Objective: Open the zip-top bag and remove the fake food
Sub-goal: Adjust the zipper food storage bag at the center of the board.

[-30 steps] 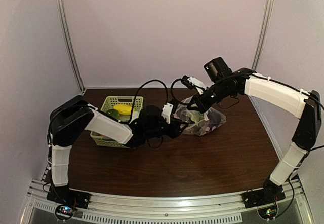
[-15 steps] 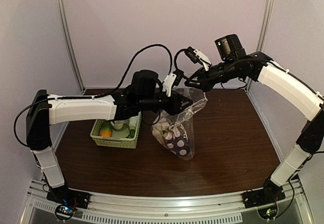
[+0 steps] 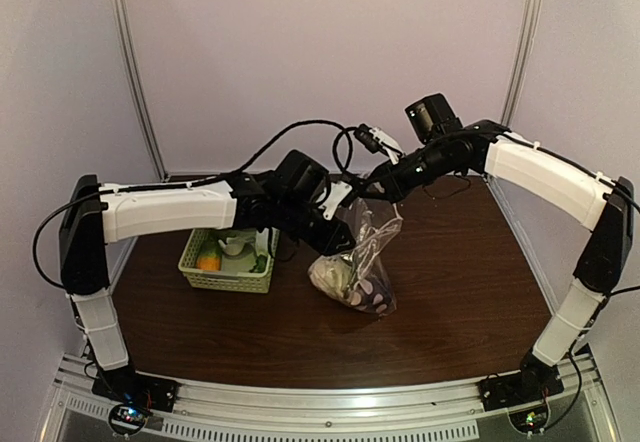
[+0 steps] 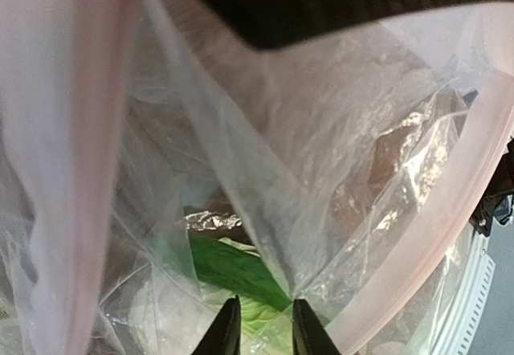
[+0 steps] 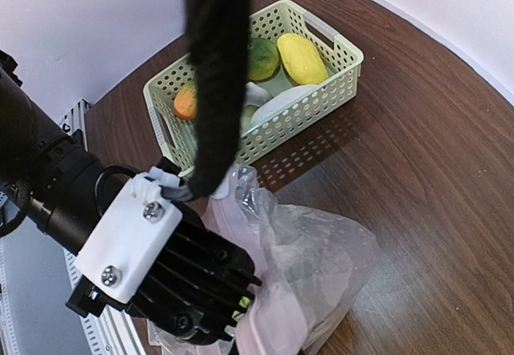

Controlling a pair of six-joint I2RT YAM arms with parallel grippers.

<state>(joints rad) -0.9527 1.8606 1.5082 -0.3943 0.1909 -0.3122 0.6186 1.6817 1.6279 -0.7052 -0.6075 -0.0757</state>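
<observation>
The zip-top bag (image 3: pixel 360 277) hangs upright with its bottom on the table, and whitish fake food (image 3: pixel 335 277) shows through it. My right gripper (image 3: pixel 372 194) is shut on the bag's top edge and holds its mouth up. My left gripper (image 3: pixel 348 240) reaches down into the mouth. In the left wrist view the left gripper (image 4: pixel 261 331) stands narrowly open inside the bag (image 4: pixel 361 170). A green leafy food piece (image 4: pixel 233 267) lies at its fingertips (image 4: pixel 227 331), with a plastic fold beside them. The pink zip strip (image 4: pixel 450 226) runs along the right.
A pale green lattice basket (image 3: pixel 228 262) stands left of the bag, holding an orange piece (image 5: pixel 185 104), a yellow one (image 5: pixel 301 58), a green one (image 5: pixel 261 58) and a white one (image 5: pixel 281 106). The left gripper's black body (image 5: pixel 161 267) crowds the bag's mouth.
The bag went from lying by the basket to hanging high, then came down onto the table. My left gripper pushed deeper into its mouth and its jaws narrowed. The right kept its hold.
</observation>
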